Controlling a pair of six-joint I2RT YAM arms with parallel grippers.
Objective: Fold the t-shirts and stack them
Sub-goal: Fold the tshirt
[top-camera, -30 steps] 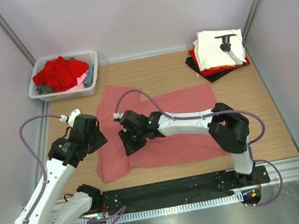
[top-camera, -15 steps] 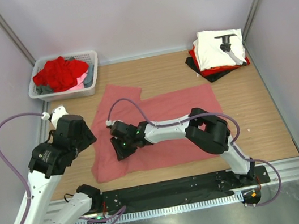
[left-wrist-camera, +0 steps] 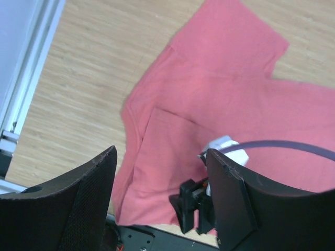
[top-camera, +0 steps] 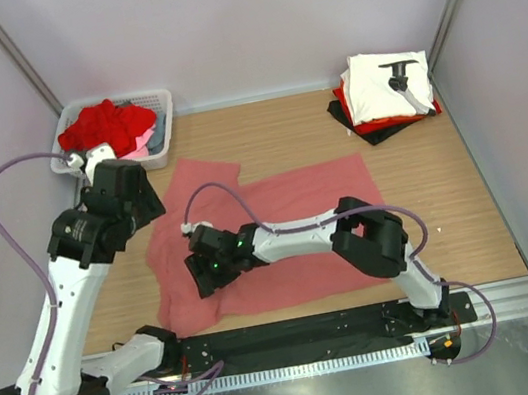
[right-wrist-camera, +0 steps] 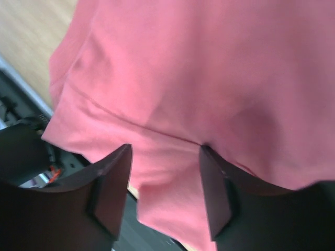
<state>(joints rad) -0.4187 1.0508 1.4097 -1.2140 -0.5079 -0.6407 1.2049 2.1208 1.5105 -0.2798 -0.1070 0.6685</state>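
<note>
Left wrist view showed a large plain salmon-pink cloth t-shirt (left-wrist-camera: 220, 78) spread below the open left pincer (left-wrist-camera: 161, 157); the right pincer (right-wrist-camera: 165, 151) stood open just above it.

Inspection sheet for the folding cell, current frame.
Surface: wooden table, no spills seen.
Job's things: large salmon-pink cloth t-shirt spread mid-table, near-left flap folded over; folded t-shirt stack, white on top, far right; red and grey t-shirts in white plastic basket, far left.
Clutter: nothing seen.
Hands: left hand open, empty, raised beside the shirt; right hand open, low over it.
Cables: purple cable trails over the shirt.
Surroundings: pale walls.
</note>
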